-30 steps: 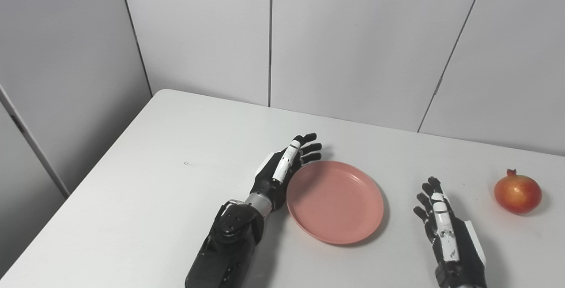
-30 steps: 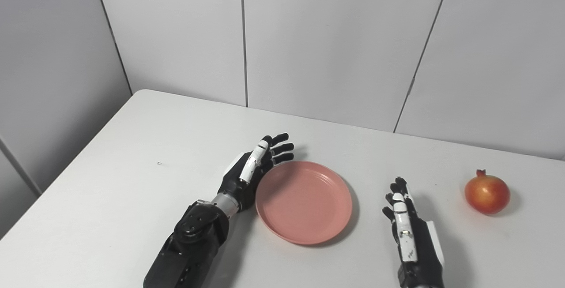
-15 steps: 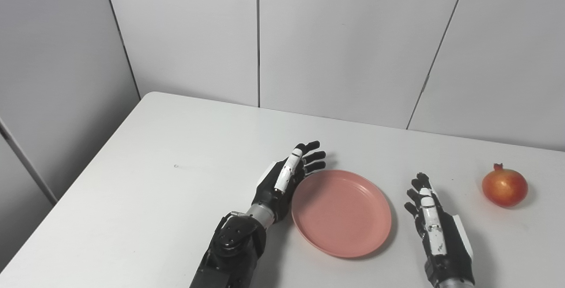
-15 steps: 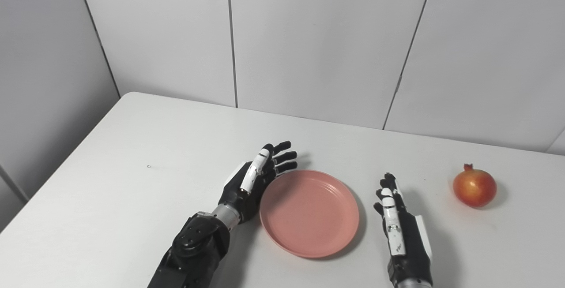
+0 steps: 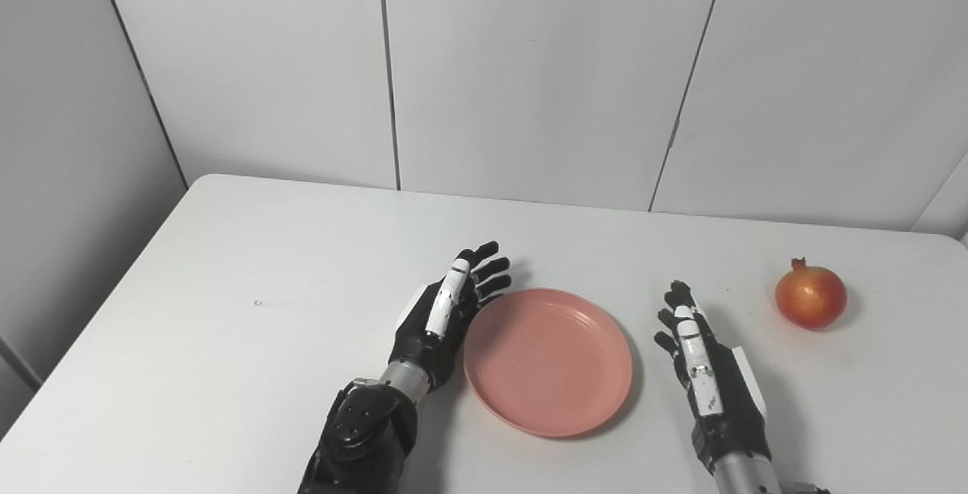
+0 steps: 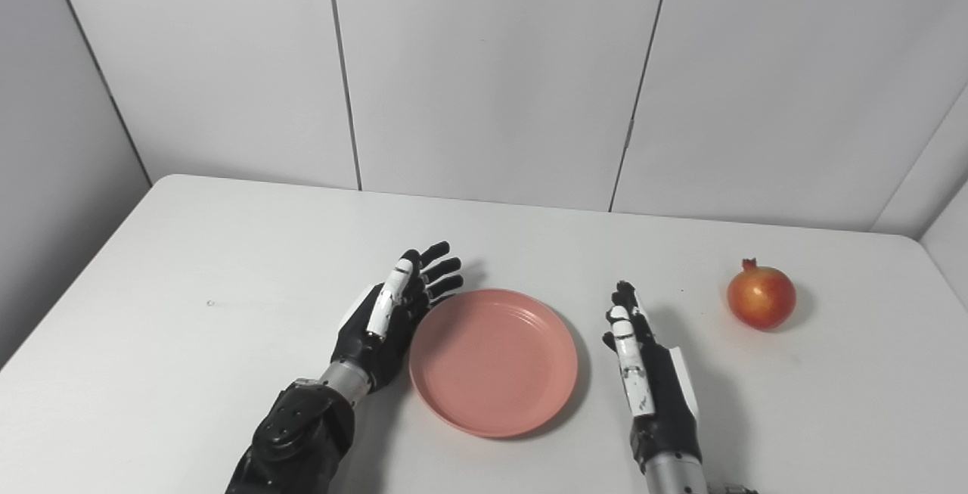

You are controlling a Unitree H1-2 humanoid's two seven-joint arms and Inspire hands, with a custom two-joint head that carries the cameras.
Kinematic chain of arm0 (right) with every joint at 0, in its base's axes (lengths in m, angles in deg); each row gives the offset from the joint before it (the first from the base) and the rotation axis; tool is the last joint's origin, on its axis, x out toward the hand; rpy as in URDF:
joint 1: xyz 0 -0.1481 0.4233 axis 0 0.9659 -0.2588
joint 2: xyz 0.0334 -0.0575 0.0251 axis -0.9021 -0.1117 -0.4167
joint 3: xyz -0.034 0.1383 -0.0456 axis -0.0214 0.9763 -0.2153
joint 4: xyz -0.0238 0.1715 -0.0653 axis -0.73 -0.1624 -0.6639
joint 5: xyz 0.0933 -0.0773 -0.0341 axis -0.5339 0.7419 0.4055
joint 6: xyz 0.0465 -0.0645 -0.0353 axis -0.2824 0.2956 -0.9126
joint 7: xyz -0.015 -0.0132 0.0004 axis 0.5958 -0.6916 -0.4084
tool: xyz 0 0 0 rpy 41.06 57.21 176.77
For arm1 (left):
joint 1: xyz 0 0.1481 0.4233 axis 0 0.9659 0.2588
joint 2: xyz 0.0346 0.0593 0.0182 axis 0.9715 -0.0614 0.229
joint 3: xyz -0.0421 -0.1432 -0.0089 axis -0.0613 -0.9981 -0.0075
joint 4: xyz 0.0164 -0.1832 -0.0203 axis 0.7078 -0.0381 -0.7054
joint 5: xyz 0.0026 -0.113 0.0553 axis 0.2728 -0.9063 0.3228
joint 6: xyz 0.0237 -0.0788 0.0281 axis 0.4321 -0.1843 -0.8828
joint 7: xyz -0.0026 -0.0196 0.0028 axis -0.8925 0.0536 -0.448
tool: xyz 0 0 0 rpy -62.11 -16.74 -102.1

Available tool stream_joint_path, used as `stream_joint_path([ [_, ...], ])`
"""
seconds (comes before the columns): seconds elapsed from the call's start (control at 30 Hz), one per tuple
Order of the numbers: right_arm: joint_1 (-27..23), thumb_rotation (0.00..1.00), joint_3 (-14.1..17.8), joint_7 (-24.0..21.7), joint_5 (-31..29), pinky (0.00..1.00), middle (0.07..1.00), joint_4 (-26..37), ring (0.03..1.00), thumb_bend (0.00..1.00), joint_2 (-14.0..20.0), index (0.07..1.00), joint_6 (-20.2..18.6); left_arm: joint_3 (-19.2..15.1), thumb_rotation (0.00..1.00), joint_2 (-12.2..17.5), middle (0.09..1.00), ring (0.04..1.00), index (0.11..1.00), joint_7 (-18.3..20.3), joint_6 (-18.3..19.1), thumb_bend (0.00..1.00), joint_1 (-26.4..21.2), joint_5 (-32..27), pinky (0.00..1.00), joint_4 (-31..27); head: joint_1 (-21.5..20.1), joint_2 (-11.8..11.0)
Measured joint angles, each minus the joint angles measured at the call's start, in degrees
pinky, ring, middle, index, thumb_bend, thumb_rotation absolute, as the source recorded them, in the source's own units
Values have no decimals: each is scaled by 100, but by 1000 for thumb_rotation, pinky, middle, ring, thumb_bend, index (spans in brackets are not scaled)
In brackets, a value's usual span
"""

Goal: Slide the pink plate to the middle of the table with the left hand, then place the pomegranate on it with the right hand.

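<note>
The pink plate [image 5: 548, 358] lies flat on the white table [image 5: 227, 373], near its middle. My left hand [image 5: 446, 316] stands on edge against the plate's left rim, open, with its fingers stretched toward the wall. Just right of the plate my right hand [image 5: 703, 373] rests on the table, open and holding nothing. The pomegranate [image 5: 811, 296], red and yellow with a small crown, sits alone farther right, beyond the right hand's fingertips.
Grey wall panels [image 5: 529, 78] rise behind the table's far edge. The table's left edge [image 5: 98, 305] and rounded right corner [image 6: 926, 248] are in view. A tiny speck [image 5: 258, 302] lies on the left part of the table.
The camera has swung to the right, so the whole scene sits further left in the picture. The left hand has stayed against the plate's rim. The right hand and pomegranate keep their places.
</note>
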Motion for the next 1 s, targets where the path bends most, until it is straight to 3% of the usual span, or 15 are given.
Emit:
stream_joint_path([
  [0.2,-44,1000,-22,74,319,904,940,102,923,273,35,933,0,-68,1000,10,884,878,871,7,-48,416,109,0,868,-111,-221,-26],
  [0.4,-123,1000,-110,160,857,849,911,388,895,309,129,905,0,-179,1000,10,881,875,866,43,-50,422,235,-110,877,-254,-730,-149],
  [0.6,-276,1000,-126,293,1422,851,910,612,901,374,185,902,0,-199,1000,34,878,874,867,116,-51,418,267,-148,889,-284,-941,-220],
  [1.0,-606,1000,119,458,2159,820,895,693,870,446,551,903,-2,-234,1000,190,896,891,881,238,-109,418,376,-258,907,-375,-1284,-316],
])
